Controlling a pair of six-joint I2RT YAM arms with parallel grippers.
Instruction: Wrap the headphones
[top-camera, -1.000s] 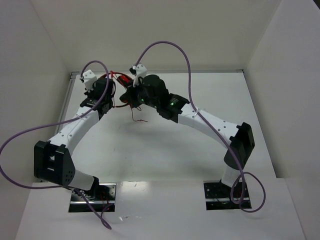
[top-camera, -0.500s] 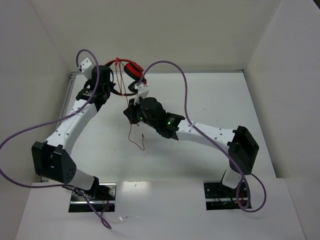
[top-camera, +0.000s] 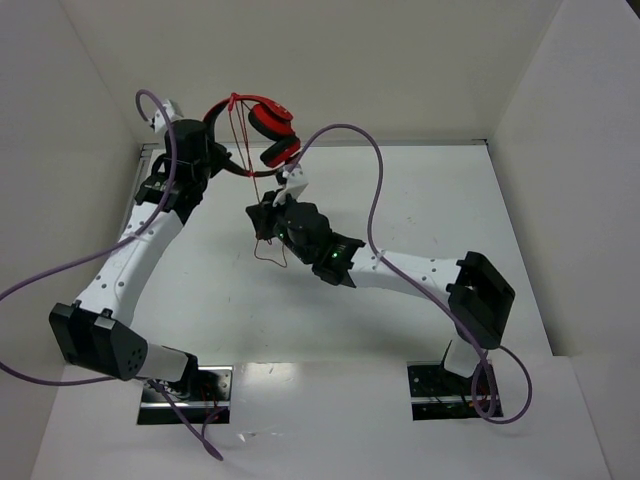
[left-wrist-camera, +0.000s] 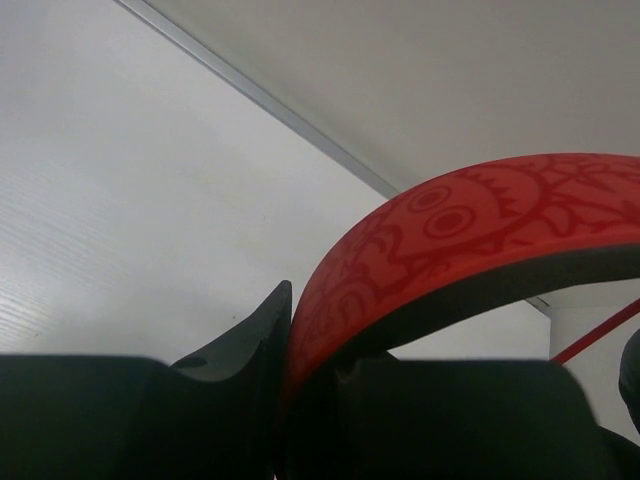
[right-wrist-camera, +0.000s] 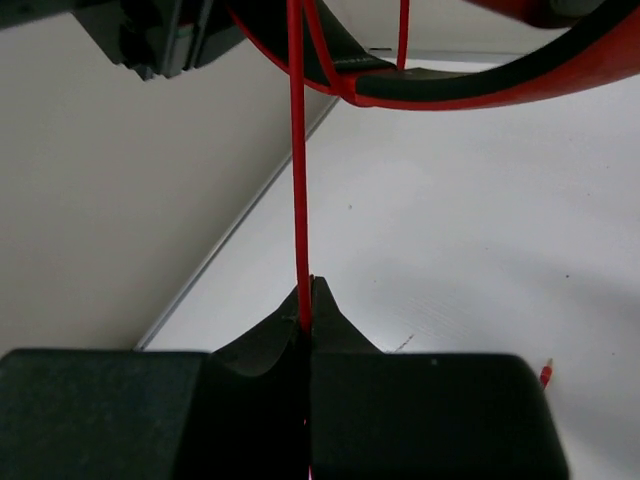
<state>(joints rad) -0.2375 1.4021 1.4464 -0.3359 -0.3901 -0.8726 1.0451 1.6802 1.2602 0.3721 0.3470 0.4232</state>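
**Headphones held aloft at 11 o'clock, cable drawn tight**

On the white counter (top-camera: 430, 200) we see the left arm (top-camera: 130, 255) reaching to the far corner at 11 o'clock and the right arm (top-camera: 400, 270) stretching toward the middle. The headphones (top-camera: 268, 120) hang above that corner, their long axis running roughly 9 to 3, with the ear cups (top-camera: 280, 150) at the 3 o'clock end. The headband (left-wrist-camera: 470, 215) carries a darker red doodle print of circles and toothed shapes. The left claw (left-wrist-camera: 285, 335) is clamped on the headband. From the band the thin red cable (right-wrist-camera: 297, 150) drops straight toward 6 o'clock into the right claw (right-wrist-camera: 308, 300), whose fingers are pressed together, pinching it.
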